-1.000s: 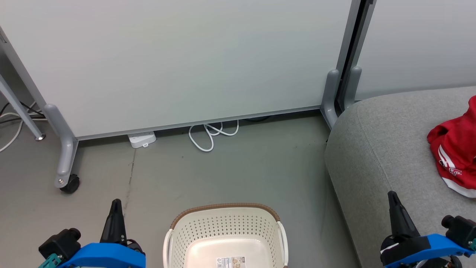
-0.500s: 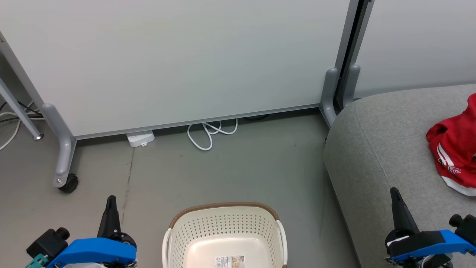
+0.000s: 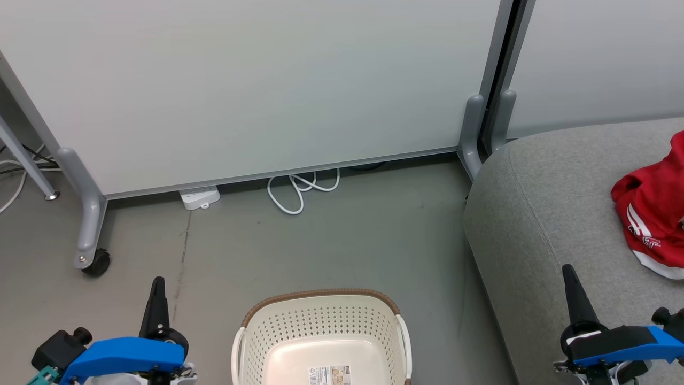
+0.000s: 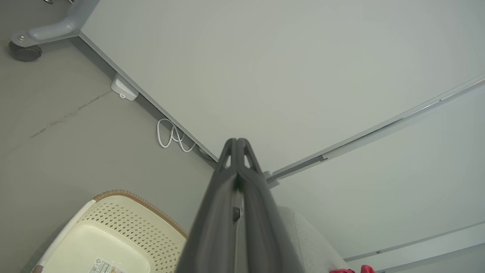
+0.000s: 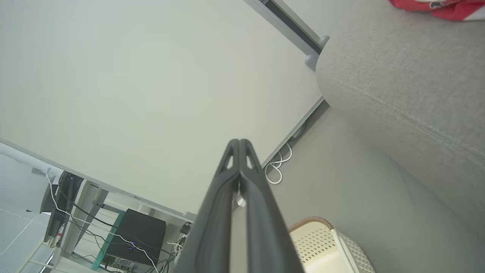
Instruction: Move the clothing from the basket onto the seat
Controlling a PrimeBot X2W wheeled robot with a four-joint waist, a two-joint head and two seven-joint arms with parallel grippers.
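Observation:
The cream basket [image 3: 320,315] with a brown rim stands on the floor at the bottom centre, holding nothing but a label sticker on its floor. Red clothing [image 3: 649,214] with white stripes lies bunched on the grey seat [image 3: 545,214] at the right edge. My left gripper [image 3: 157,283] is shut and empty, left of the basket, fingers pointing up. My right gripper [image 3: 567,272] is shut and empty over the seat's front part, well short of the clothing. The left wrist view shows the shut left gripper [image 4: 237,142] and the basket [image 4: 113,223]; the right wrist view shows the right gripper [image 5: 239,142], the seat [image 5: 409,87] and the clothing [image 5: 439,5].
A pale partition panel [image 3: 256,80] on castor feet [image 3: 96,262] stands behind the basket. A white cable loop [image 3: 299,190] and a power strip [image 3: 199,197] lie at its base. A metal leg [image 3: 32,171] stands far left. Grey floor [image 3: 331,240] lies between panel and basket.
The head camera has shifted slightly, moving the whole scene up and left. Both grippers sit a little higher in view. Both stay shut.

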